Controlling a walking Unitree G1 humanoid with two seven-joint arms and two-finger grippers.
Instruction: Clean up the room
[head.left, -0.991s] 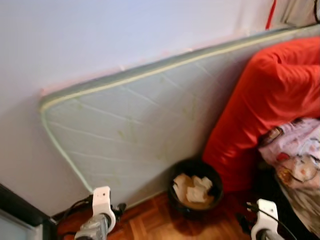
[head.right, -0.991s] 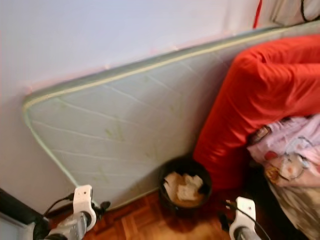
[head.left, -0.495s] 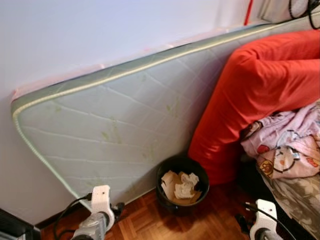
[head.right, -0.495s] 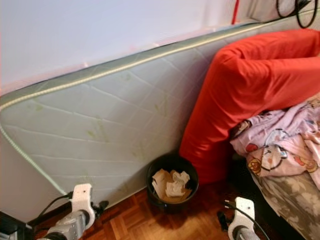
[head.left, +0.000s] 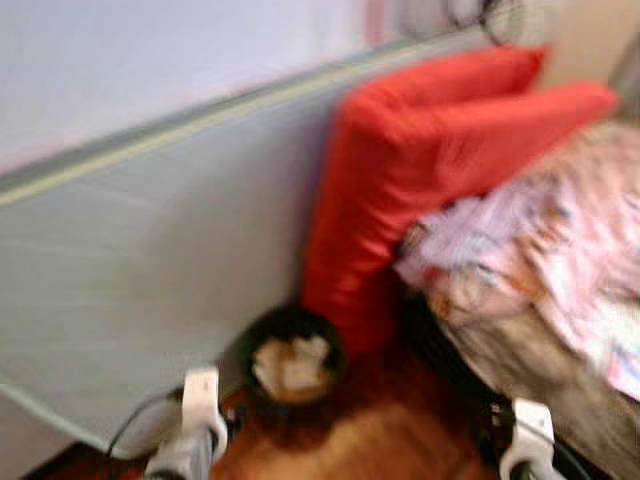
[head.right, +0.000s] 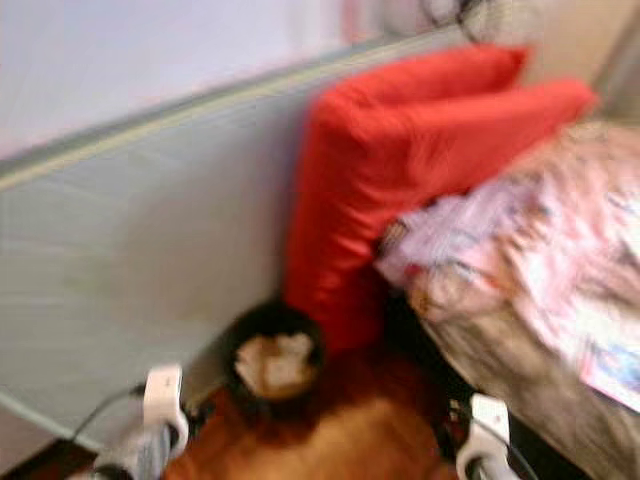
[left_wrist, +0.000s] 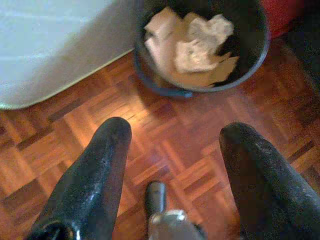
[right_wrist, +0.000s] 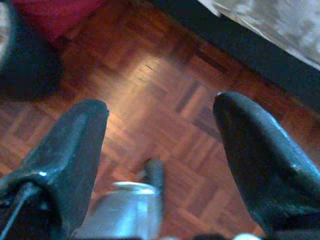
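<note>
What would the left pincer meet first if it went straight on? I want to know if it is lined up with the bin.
Probably the wood floor just short of the bin. The open left pincer points down at bare parquet, with the bin of crumpled paper a little beyond; depth is unclear.

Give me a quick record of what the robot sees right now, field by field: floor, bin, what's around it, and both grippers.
floor: wooden parquet
bin: black wastebasket on the floor, crumpled paper inside
behind bin: pale mattress leaning on the wall
beside bin: red cushion, touching or nearly so
bed: patterned pink blanket on the robot's right
left gripper: fingers open, empty, above the floor near the bin
right gripper: fingers open, empty, above the floor
image quality: head views blurred
</note>
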